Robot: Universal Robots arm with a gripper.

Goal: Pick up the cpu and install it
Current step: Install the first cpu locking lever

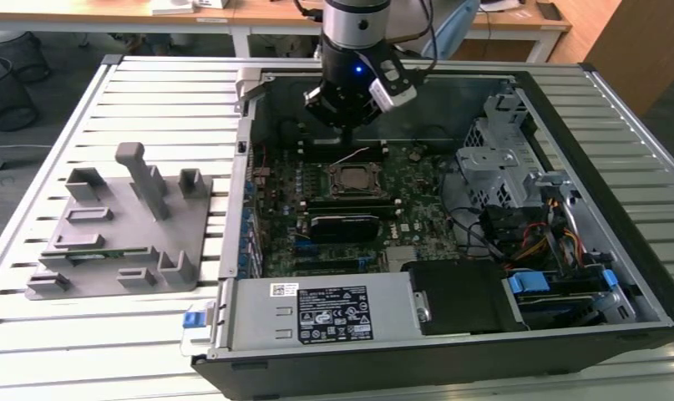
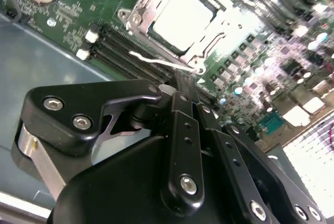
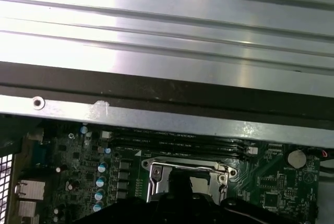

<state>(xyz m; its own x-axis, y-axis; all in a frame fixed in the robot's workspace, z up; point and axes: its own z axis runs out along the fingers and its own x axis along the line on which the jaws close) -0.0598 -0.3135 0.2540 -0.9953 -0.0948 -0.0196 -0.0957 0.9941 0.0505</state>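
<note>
Fingers [image 2: 180,85] hover near socketed cpu [image 2: 182,18], beside memory slots [image 2: 125,51].

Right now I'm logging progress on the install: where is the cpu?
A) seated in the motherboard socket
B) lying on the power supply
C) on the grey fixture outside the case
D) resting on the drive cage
A: the cpu sits inside the metal frame of the socket on the motherboard, with the end effector above it.

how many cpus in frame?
1. The cpu sits in the motherboard socket inside the open PC case, just past the gripper. The grey fixture slots may hide others.
</note>
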